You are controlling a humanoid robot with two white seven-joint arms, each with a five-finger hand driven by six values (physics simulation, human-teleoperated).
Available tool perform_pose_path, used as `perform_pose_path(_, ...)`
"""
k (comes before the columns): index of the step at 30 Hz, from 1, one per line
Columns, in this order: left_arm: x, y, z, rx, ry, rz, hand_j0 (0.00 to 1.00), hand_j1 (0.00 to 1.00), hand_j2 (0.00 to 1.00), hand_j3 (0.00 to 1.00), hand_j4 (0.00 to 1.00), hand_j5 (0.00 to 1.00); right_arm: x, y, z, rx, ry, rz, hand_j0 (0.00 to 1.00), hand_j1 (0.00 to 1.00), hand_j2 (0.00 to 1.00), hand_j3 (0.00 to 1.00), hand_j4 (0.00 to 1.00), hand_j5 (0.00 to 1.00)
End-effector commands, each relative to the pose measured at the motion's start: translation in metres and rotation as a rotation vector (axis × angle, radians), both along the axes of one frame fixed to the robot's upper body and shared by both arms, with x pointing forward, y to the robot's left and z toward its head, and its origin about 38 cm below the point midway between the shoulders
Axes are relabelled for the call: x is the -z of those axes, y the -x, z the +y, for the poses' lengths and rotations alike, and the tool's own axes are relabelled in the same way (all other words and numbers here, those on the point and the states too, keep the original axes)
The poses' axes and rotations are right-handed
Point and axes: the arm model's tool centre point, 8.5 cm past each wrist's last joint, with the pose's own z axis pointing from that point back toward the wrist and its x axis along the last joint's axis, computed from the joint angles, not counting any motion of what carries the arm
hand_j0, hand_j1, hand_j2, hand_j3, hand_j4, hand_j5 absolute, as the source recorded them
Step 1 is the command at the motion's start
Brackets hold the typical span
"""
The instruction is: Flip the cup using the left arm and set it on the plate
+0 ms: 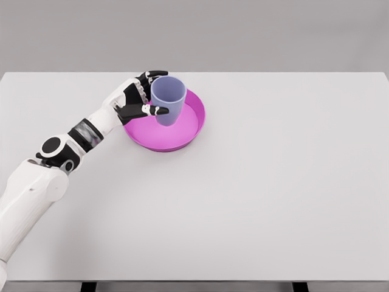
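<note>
A lavender-blue cup (168, 100) stands upright with its mouth facing up, over the middle-back part of a magenta plate (185, 134). My left hand (146, 94) reaches in from the lower left and is wrapped around the cup's left side, fingers (155, 74) curled behind it and thumb (155, 111) in front. Whether the cup's base touches the plate is hidden by the cup and hand. The right arm does not show.
The plate lies on a wide pale grey table (273, 194), toward its back left. The table's far edge runs just behind the hand. Below the front edge, dark table legs (88, 286) show.
</note>
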Motion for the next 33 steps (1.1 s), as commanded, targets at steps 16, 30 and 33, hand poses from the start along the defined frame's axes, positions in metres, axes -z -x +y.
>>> perform_pose_path(16,0.002,0.001,0.006,-0.005,-0.019,0.002,1.00,1.00,1.00,1.00,1.00,1.00,0.000,0.000,0.000,0.000,0.000,0.001,1.00,1.00,1.00,1.00,1.00,1.00)
perform_pose_path(30,-0.074,0.004,0.063,-0.001,-0.132,-0.170,1.00,1.00,1.00,1.00,1.00,1.00,0.000,0.001,0.000,0.000,0.000,0.001,1.00,1.00,1.00,1.00,1.00,1.00)
perform_pose_path(33,-0.088,0.014,0.074,0.017,-0.175,-0.203,1.00,1.00,1.00,1.00,1.00,1.00,0.000,0.000,0.000,0.000,0.000,-0.001,1.00,1.00,1.00,1.00,1.00,1.00)
